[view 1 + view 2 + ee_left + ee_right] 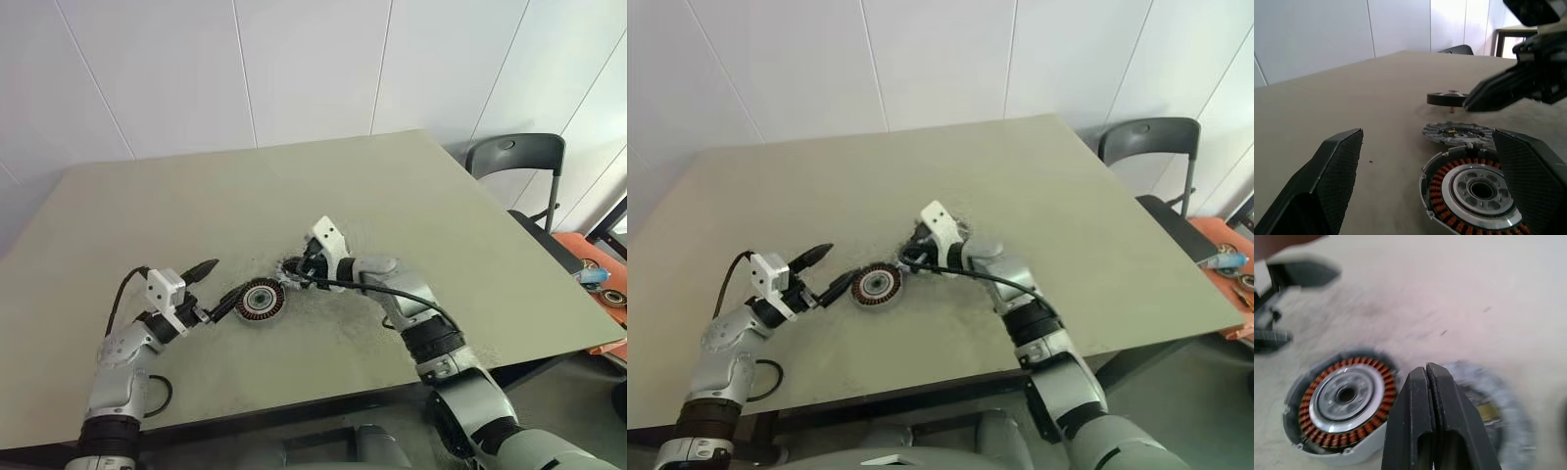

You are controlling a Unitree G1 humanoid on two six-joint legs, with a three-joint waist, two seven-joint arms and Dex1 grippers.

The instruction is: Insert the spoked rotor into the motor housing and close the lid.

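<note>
A wide olive-grey table (196, 215) fills most of the frame, backed by white wall panels. Just left of centre and a little below it, the motor housing (262, 302) lies flat, its copper-red coils ringing a pale hub. From the lower left the left hand (212, 287) reaches in with its black fingers spread, one tip against the housing's left edge. From the lower right the right hand (297, 274) ends just right of the housing. A dark chair (514, 157) stands at the right edge.
</note>
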